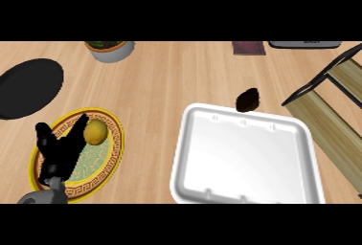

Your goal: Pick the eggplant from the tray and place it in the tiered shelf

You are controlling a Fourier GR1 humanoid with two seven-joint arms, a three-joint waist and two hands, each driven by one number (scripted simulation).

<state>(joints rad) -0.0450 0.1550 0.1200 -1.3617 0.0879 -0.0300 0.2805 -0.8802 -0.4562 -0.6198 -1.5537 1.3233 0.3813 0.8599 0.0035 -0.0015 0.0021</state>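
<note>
The eggplant [247, 99], small and dark purple-brown, sits just past the far rim of the white tray [212, 186], on or above the wooden counter; I cannot tell which. Nothing lies inside the tray. The tiered shelf [332, 112], wooden boards in a black frame, stands at the right edge, to the right of the eggplant and the tray. My left hand [60, 153] rests at the lower left, fingers up and open, far from the eggplant. My right hand does not show.
Under my left hand lies a yellow-rimmed patterned plate [109, 162] with a yellow fruit [96, 132] on it. A black round plate [28, 88] is at the far left. A potted plant [109, 50], a dark red item [249, 48] and a grey object [304, 44] line the back.
</note>
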